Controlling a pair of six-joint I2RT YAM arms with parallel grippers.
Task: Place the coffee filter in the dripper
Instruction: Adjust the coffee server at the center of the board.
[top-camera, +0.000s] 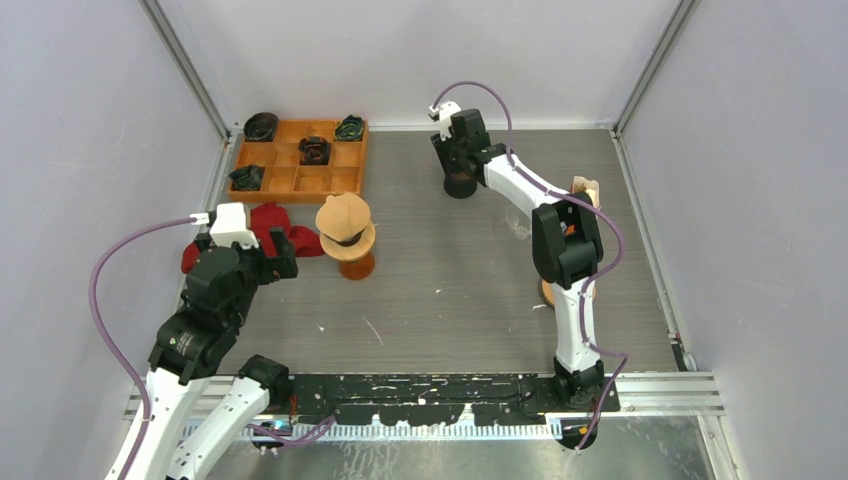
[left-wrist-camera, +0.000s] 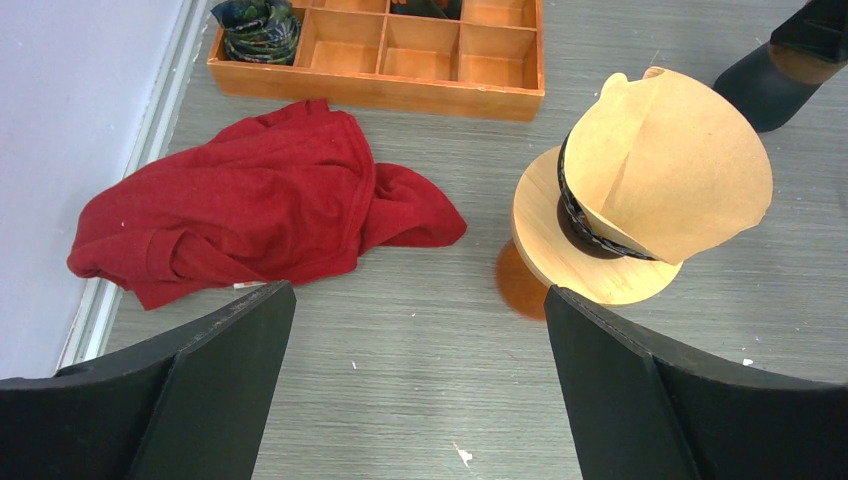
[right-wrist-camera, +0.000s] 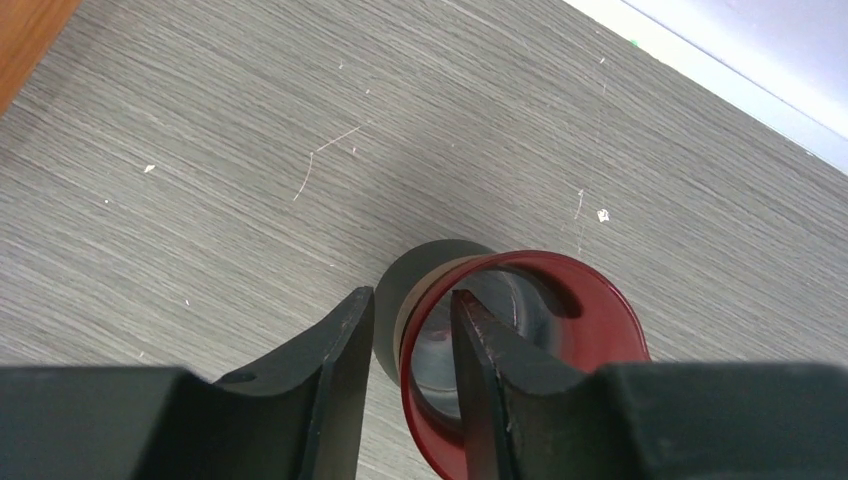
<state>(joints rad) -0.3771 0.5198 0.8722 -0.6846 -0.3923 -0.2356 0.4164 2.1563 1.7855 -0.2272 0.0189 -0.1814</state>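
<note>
Filter (left-wrist-camera: 680, 170): tan paper cone, sits tilted on wooden stand (left-wrist-camera: 560, 245), just ahead-right of left gripper (left-wrist-camera: 420, 295). Left gripper spread wide, nothing in it. Right gripper (right-wrist-camera: 412, 298) straddles rim of red-lined vessel (right-wrist-camera: 605, 310), probably the dripper: one finger inside, one outside, jaws narrow. Can't tell if it's pinching yet. Filter looks very light, thin and floppy, and it would crease or tear easily. Best hold is a gentle pinch on the upper free edge, not the cone body. Red cloth (left-wrist-camera: 250, 200) ahead-left of left gripper.
</note>
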